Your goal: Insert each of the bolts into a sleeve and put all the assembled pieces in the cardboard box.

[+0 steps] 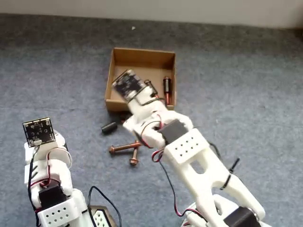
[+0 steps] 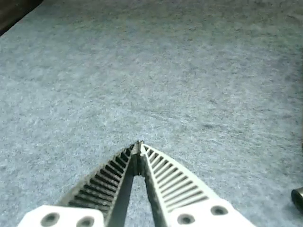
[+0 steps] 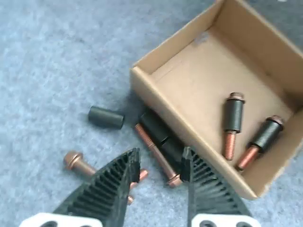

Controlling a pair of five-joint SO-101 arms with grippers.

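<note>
Right claw [image 3: 161, 151], jaws apart, hangs over a bolt [image 3: 152, 150] lying against a black sleeve [image 3: 154, 126] by the cardboard box [image 3: 142, 87]; I fear closing here pinches both together.

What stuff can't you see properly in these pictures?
High view: the right arm covers part of the box, so its contents can't be counted.
Left wrist view: a dark thing is cut off at the edge.
Right wrist view: a finger hides part of one bolt.

text: none readable | labels: none | numbers: none | signs: none
</note>
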